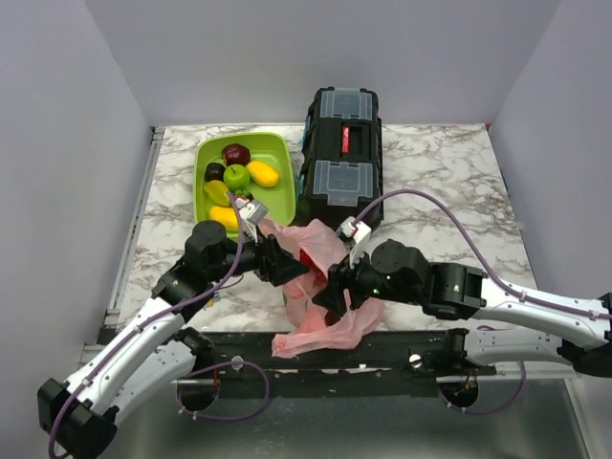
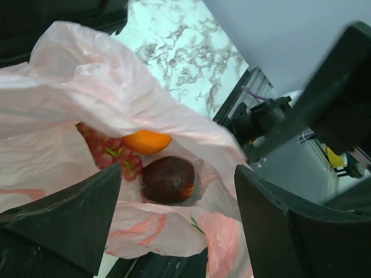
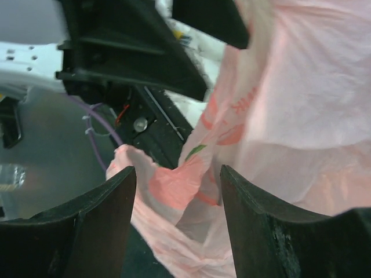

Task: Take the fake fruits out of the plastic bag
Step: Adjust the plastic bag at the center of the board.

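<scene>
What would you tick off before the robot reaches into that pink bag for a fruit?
1. Bag mouth open: ok; orange, grape bunch and apple show inside the plastic bag.
2. Left gripper open: ok, jaws wide apart.
3. Aim: ok, apple shows between its fingers.
4. Right gripper clamping bag: not ok; jaws look parted around the plastic.
5. Fruit grasped: not ok, none yet.

Plain grey walls [image 1: 316, 48] on three sides; white marble-pattern table [image 1: 449, 182]; soft, even light.
</scene>
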